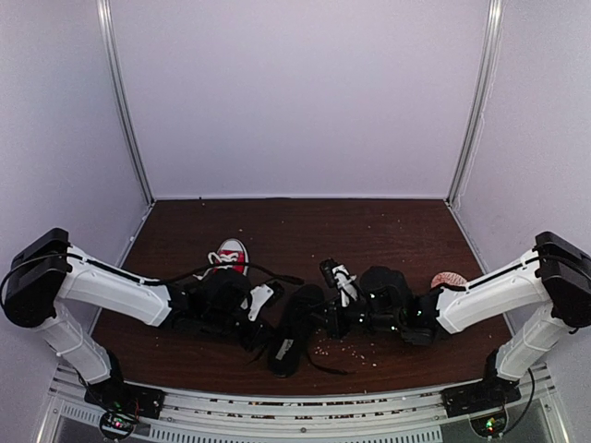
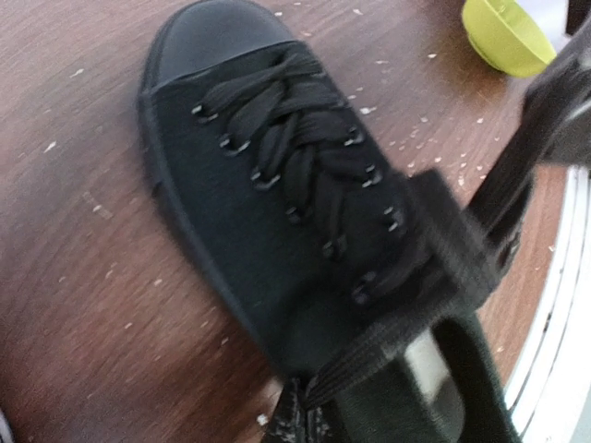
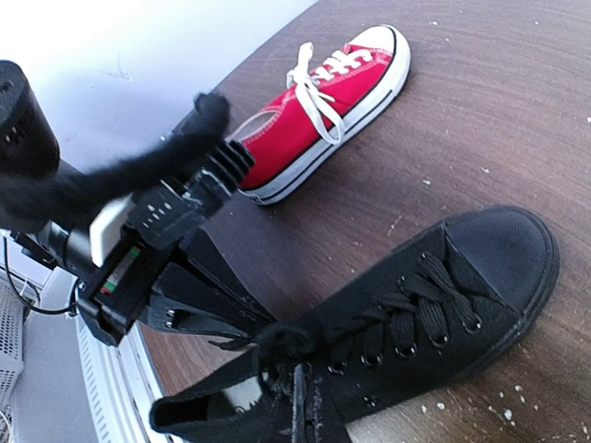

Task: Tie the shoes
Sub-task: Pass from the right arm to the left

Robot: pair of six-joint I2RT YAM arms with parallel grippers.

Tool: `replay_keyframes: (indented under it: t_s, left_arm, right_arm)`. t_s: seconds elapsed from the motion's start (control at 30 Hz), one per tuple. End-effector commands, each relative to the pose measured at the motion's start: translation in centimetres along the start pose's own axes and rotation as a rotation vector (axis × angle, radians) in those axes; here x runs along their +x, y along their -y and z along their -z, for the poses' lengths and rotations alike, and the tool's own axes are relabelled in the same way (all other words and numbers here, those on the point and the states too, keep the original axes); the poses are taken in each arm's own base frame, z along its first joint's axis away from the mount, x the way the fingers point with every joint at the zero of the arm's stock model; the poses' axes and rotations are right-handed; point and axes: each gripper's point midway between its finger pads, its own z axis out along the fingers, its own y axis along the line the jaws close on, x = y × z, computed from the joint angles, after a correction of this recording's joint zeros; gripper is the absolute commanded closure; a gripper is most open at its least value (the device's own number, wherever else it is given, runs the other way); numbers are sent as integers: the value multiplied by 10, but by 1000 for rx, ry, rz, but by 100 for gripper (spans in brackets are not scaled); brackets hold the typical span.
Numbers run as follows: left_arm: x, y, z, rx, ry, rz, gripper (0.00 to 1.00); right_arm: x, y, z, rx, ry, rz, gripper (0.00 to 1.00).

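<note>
One shoe (image 1: 229, 257) lies behind and left of the other shoe (image 1: 286, 351).

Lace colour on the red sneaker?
White laces on the red sneaker, clearest in the right wrist view.

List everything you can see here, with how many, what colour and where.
red shoe: one, red with white laces and sole edge, left of the table's middle, apart from the black shoe
black shoe: one, all black, near middle, between the grippers
laces: black, on the black shoe, one strand taut across its opening
bowl: one, yellow-green, beyond the black shoe in the left wrist view
round thing: one, pinkish, beside the right arm, too small to identify
crumbs: many, pale, scattered
table: one, dark brown wood
walls: white, around three sides
left gripper: one, black, shut on the laces
right gripper: one, black, shut on the laces
</note>
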Motion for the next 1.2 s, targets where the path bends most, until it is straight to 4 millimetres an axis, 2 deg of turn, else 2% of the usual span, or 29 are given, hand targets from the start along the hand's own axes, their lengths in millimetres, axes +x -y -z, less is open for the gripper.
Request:
replay_keyframes:
  t_s: [0.0,0.17,0.3,0.37,0.43,0.57,0.7,0.83,0.97,1.17]
  left_arm:
    - [15,-15,8,-60,-13,34,100]
    - [35,-21,10,-70,-41,85,100]
    - [41,-23,12,-75,-53,98,100]
    - [38,-23,15,-81,-44,97,90]
    - [29,-22,20,-89,-16,92,71]
    - [-6,-16,38,-91,95,75,52]
    - [-46,-3,60,-64,219,74,50]
    - [-75,14,66,5,261,140,53]
    - [-84,19,60,26,263,204,48]
    - [-90,25,43,58,218,270,48]
  right_arm:
    - [-7,-12,-7,-15,-4,20,100]
    - [-4,-16,-17,-19,-27,22,100]
    - [0,-18,-22,-24,-40,20,100]
    - [3,-17,-24,-26,-47,16,100]
    - [3,-17,-23,-30,-44,10,100]
    - [0,-18,-20,-32,-30,7,100]
    - [-3,-18,-16,-28,-19,11,100]
    - [-4,-19,-15,-32,-12,15,100]
    - [-4,-20,-16,-42,-9,12,100]
    - [-3,-20,-15,-47,-8,11,100]
